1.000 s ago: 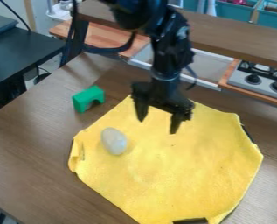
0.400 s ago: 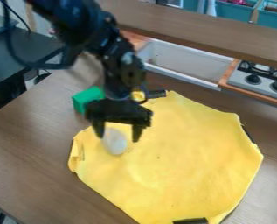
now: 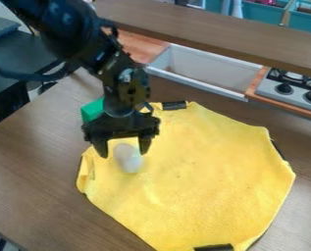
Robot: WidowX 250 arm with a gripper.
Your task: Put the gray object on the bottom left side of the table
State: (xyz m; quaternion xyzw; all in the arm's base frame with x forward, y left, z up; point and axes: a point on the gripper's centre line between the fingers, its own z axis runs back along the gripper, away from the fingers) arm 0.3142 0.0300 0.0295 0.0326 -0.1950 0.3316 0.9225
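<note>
Since the gray object (image 3: 128, 159) is rounded and looks smooth, the grab needs to be low and centred. It lies on the yellow cloth (image 3: 203, 176), near the cloth's left edge, below the gripper (image 3: 123, 154). Jaws are spread, one tip to each side of it as seen from the camera, not pinching anything.

Approach angle looks OK: the object's long axis runs roughly up and down the view, so the jaws would close across the narrow way. Suggest centring over the middle, nudging toward the near end if needed, then going straight down until the tips are at or just under the widest part. Too high and it probably squirts out; too low and the tips may catch cloth. Close slowly, lift straight up, check the cloth isn't coming along, then head for the lower left of the worktop (image 3: 36, 181). Touch down before letting go; it could roll.

Hard to call: height of the tips above the cloth, and whether either one touches the object. Its underside is hidden, so no read on how stably it sits. Green block (image 3: 91, 111) is partly covered by the arm (image 3: 128, 88); gap between them unclear. Arm's base is out of view.
</note>
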